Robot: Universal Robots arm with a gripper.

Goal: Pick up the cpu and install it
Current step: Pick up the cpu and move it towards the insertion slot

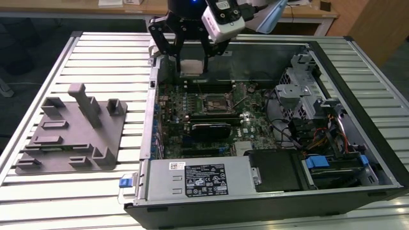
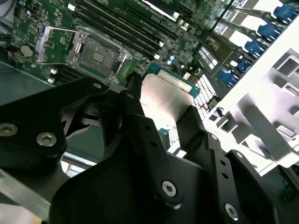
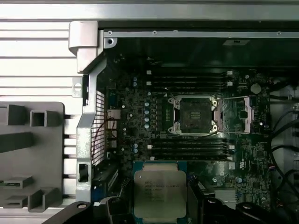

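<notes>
The cpu [image 1: 191, 66], a thin square chip with a shiny silver top and green edge, hangs in the air over the back left part of the open computer case [image 1: 357, 62]. My gripper [image 1: 191, 68] is shut on it, one black finger on each side. Both wrist views show the same hold: the cpu [image 2: 164, 95] [image 3: 159, 192] sits between the fingers [image 2: 140, 126]. The motherboard's dark square socket [image 1: 214, 101] [image 3: 195, 114] [image 2: 99, 57] lies open with its metal frame flipped aside. It is below the cpu and a little toward the exterior view's right.
A grey plastic fixture [image 1: 70, 134] [image 3: 28, 154] with posts and slots lies on the slatted metal table at the exterior view's left. Inside the case are memory slots [image 3: 189, 81], a power supply [image 1: 198, 179], drive cages [image 1: 307, 96] and cables [image 1: 319, 139].
</notes>
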